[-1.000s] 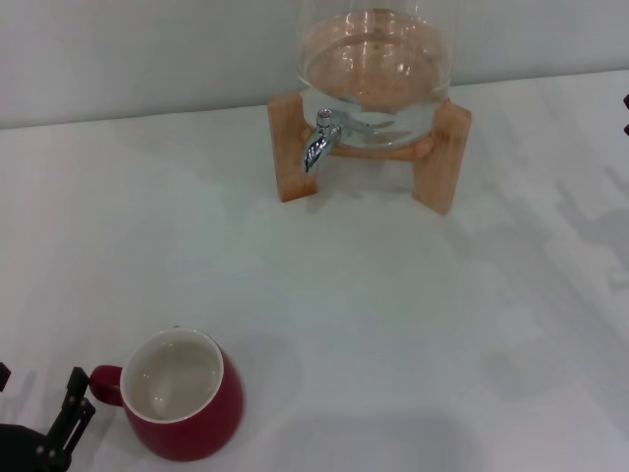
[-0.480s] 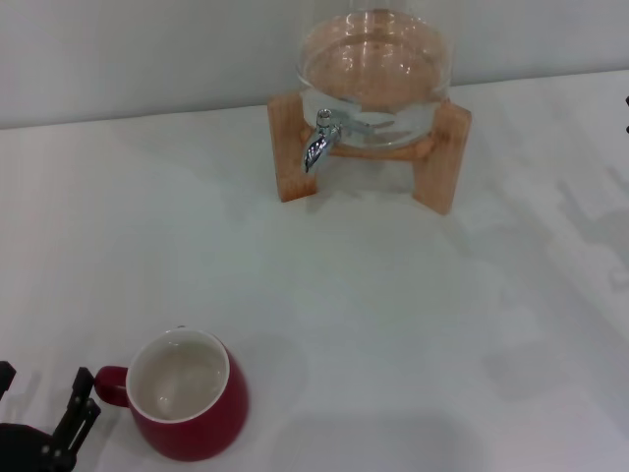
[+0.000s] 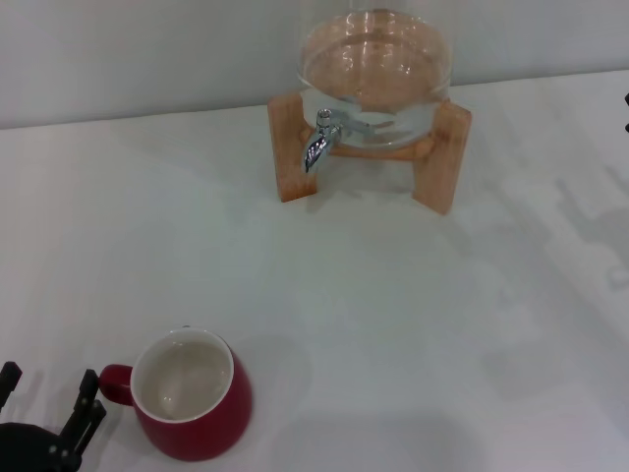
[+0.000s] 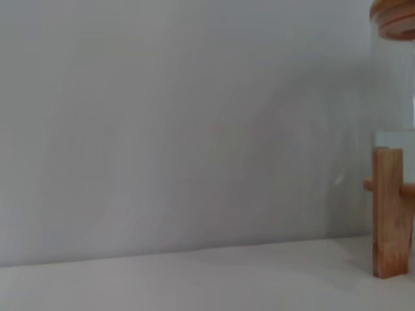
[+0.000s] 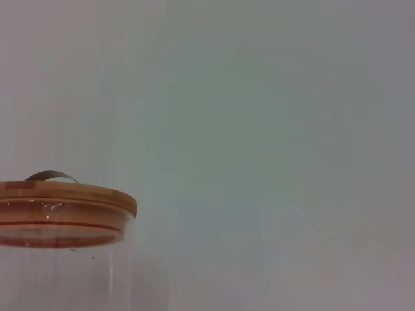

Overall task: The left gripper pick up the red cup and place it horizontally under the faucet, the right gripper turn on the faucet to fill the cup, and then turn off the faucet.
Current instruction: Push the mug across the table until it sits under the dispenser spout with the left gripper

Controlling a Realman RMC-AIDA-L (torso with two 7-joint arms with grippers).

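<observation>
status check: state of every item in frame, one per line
red cup: upright on the table, near front left, looks empty, not gripped
faucet: no water running, nothing under the spout
glass jar: on its wooden stand, holding clear water, lid on
left gripper: open, beside the cup's handle, touching it
right gripper: not in view beyond a dark sliver at the right edge

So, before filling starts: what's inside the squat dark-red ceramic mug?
The squat dark-red ceramic mug shows only its bare white inside, seemingly empty. Its near inner wall is hidden by the rim.
</observation>
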